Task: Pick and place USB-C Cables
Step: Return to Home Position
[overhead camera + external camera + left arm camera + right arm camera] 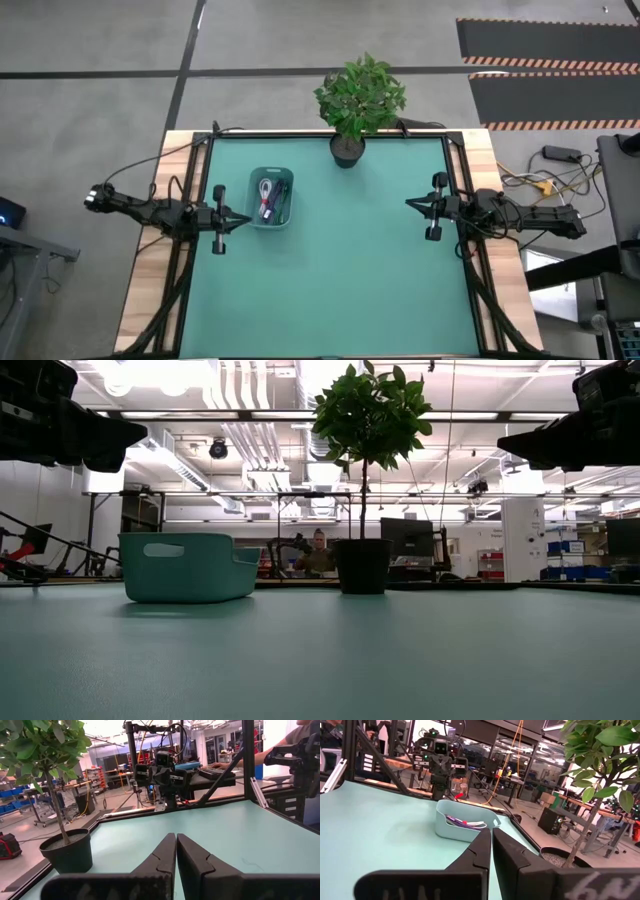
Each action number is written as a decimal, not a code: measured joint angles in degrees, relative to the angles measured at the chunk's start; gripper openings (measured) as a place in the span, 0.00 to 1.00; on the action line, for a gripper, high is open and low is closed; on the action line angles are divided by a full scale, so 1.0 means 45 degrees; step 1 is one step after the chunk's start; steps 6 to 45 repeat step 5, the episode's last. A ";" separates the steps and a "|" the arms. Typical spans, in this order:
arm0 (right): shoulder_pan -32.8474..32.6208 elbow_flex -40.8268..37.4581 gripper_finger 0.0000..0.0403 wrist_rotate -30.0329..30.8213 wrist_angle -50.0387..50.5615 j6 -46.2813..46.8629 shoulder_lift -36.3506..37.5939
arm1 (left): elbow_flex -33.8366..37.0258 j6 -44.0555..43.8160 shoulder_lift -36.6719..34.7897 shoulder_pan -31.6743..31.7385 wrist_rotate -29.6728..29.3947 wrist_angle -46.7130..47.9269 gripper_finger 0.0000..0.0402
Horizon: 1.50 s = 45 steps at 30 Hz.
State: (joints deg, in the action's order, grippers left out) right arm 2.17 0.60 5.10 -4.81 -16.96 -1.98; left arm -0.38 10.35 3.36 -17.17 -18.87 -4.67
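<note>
Table lies bare in front. Midway back, the left pincer and the right pincer hover at opposite sides, each with its fingers pressed together on nothing. Just beside the left one, the teal bin holds the USB-C cables, jumbled together. They look light, limp and springy, so a pinch across a bundle's middle should hold best. A potted plant stands at the far edge.
</note>
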 joint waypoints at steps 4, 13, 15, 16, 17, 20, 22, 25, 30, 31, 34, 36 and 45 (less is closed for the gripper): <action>-0.0002 0.0000 0.02 0.0003 0.0002 0.0003 0.0003 | 0.0000 -0.0005 0.0000 0.0005 0.0000 0.0000 0.00; 0.0000 0.0000 0.02 0.0000 -0.0003 -0.0002 0.0005 | 0.0000 -0.0003 0.0000 0.0003 0.0000 0.0000 0.00; 0.0000 0.0000 0.02 0.0000 -0.0003 -0.0002 0.0005 | 0.0000 -0.0003 0.0000 0.0003 0.0000 0.0000 0.00; 0.0000 0.0000 0.02 0.0000 -0.0003 -0.0002 0.0005 | 0.0000 -0.0003 0.0000 0.0003 0.0000 0.0000 0.00; 0.0000 0.0000 0.02 0.0000 -0.0003 -0.0002 0.0005 | 0.0000 -0.0003 0.0000 0.0003 0.0000 0.0000 0.00; 0.0000 0.0000 0.02 0.0000 -0.0003 -0.0002 0.0005 | 0.0000 -0.0003 0.0000 0.0003 0.0000 0.0000 0.00; 0.0000 0.0000 0.02 0.0000 -0.0003 -0.0002 0.0005 | 0.0000 -0.0003 0.0000 0.0003 0.0000 0.0000 0.00; 0.0000 0.0000 0.02 0.0000 -0.0003 -0.0002 0.0005 | 0.0000 -0.0003 0.0000 0.0003 0.0000 0.0000 0.00; 0.0000 0.0000 0.02 0.0000 -0.0003 -0.0002 0.0005 | 0.0000 -0.0003 0.0000 0.0003 0.0000 0.0000 0.00; 0.0000 0.0000 0.02 0.0000 -0.0003 -0.0002 0.0005 | 0.0000 -0.0003 0.0000 0.0003 0.0000 0.0000 0.00; 0.0000 0.0000 0.02 0.0000 -0.0003 -0.0002 0.0005 | 0.0000 -0.0003 0.0000 0.0003 0.0000 0.0000 0.00; 0.0000 0.0000 0.02 0.0000 -0.0003 -0.0002 0.0005 | 0.0000 -0.0003 0.0000 0.0003 0.0000 0.0000 0.00; 0.0000 0.0000 0.02 0.0000 -0.0003 -0.0002 0.0005 | 0.0000 -0.0003 0.0000 0.0003 0.0000 0.0000 0.00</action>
